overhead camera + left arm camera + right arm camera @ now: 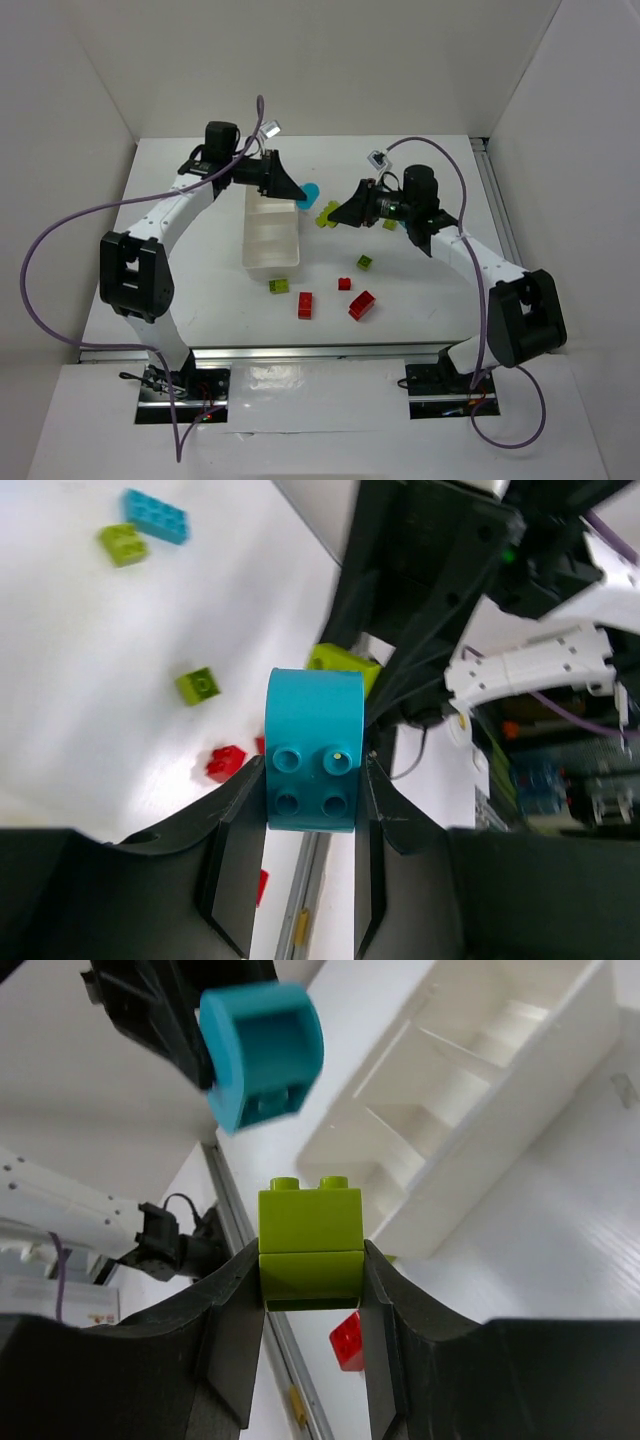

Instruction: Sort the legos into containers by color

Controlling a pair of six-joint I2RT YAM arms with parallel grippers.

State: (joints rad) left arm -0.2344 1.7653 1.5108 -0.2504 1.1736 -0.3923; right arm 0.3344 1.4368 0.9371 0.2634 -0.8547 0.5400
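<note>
Both your grippers are loaded, next to the tray.
Your left gripper (312, 780) clamps a cyan arched brick (312, 745) by the white tray's (270, 264) far right corner. Your right gripper (312, 1260) pinches a yellow-green brick (310, 1232) just right of it. Red bricks (361, 305) lie loose on the table (430, 290).

- The left arm (172, 213) and right arm (480, 262) have smooth white link shells.
- A boxy black housing (135, 275) covers each elbow joint, and a black cylindrical motor (221, 135) sits at each wrist.
- A thin purple cable (55, 235) runs from each base along its arm, with a small white connector block (271, 128) on it.
- The left gripper (299, 194) and right gripper (333, 214) are matte black wedges with flat, angular fingers (232, 870).
- Each base stands on a silvery metal plate (150, 408), with red and yellow wires beside it.
</note>
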